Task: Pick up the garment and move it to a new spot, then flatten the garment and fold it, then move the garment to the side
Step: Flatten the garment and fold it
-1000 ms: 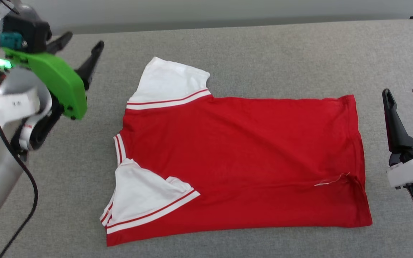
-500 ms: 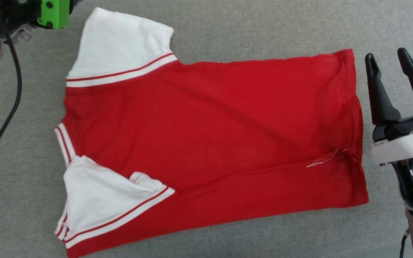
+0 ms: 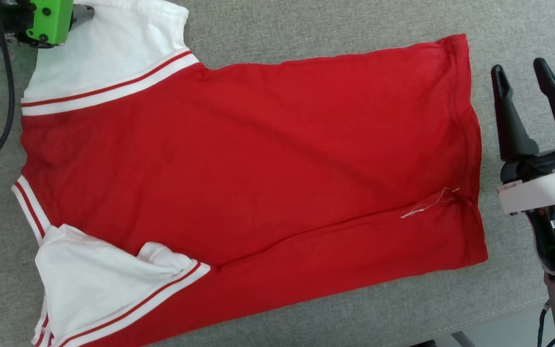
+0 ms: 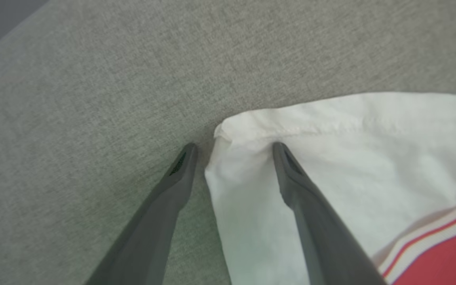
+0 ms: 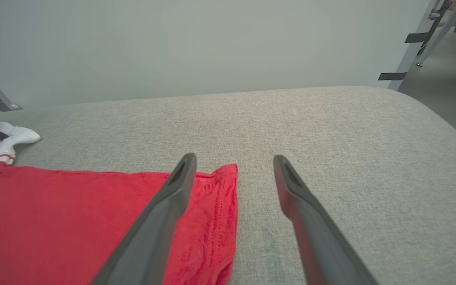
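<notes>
Now | shirt (image 3: 248,159) flat on grey pad (image 3: 306,29), long axis left-right | left claw (image 4: 234,145) open, straddling far sleeve (image 4: 331,130) edge, nearest | right claw (image 3: 519,64) open, just beside hem (image 5: 228,206) corner

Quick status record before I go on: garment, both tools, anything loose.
garment: red T-shirt with white sleeves, spread mostly flat on the grey surface
left tool: open, astride the far sleeve's edge, nothing gripped
right tool: open, beside the hem, holding nothing
far sleeve: spread out
near sleeve: folded over onto the red body
loose thread: white, near the hem
</notes>
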You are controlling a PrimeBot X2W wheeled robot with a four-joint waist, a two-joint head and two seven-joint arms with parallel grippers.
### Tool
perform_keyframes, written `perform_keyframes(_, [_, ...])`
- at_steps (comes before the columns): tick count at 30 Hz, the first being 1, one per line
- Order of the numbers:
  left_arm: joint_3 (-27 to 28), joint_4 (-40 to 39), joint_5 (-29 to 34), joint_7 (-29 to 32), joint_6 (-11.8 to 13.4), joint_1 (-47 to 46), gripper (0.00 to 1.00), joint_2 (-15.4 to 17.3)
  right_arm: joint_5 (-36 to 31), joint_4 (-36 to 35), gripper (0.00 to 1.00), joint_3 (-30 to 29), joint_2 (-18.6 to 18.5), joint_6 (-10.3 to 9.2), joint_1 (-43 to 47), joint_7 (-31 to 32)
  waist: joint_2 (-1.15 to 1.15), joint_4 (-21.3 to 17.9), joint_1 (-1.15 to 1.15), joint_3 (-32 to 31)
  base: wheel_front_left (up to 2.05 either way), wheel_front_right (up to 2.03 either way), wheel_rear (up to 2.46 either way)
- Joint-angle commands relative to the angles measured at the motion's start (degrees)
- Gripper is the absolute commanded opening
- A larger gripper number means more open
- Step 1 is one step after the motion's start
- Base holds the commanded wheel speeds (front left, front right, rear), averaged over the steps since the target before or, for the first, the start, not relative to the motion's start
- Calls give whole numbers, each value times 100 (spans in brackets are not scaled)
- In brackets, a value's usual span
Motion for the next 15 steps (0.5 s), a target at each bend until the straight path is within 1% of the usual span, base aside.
perform_keyframes(1, [-172, 81, -75, -100, -40, 296, 0, -71, 68, 76, 100, -65, -84, -4, -193, -60, 0, 67, -1, -126, 0, 0, 0])
perform_keyframes(5, [-208, -30, -72, -571, -52, 366, 0, -94, 97, 153, 100, -192, -318, -4, -376, 7, 0, 219, -1, -391, 0, 0, 0])
perform_keyframes(7, [-233, -123, -111, -815, -54, 441, 0, -114, 134, 214, 100, -225, -501, -4, -506, 151, 0, 314, -1, -565, 0, 0, 0])
perform_keyframes(9, [-299, -306, -160, -1056, -56, 534, 0, -101, 238, 313, 100, -170, -752, -4, -645, 466, 0, 418, -1, -738, 0, 0, 0])
perform_keyframes(13, [-441, -747, -228, -1592, -57, 766, 0, 11, 630, 589, 100, 143, -1414, -4, -971, 1453, 0, 660, -1, -1072, 0, 0, 0])
perform_keyframes(15, [-476, -934, -244, -1842, -57, 880, 0, 60, 833, 753, 100, 298, -1667, -4, -1116, 1952, 0, 770, -1, -1187, 0, 0, 0])
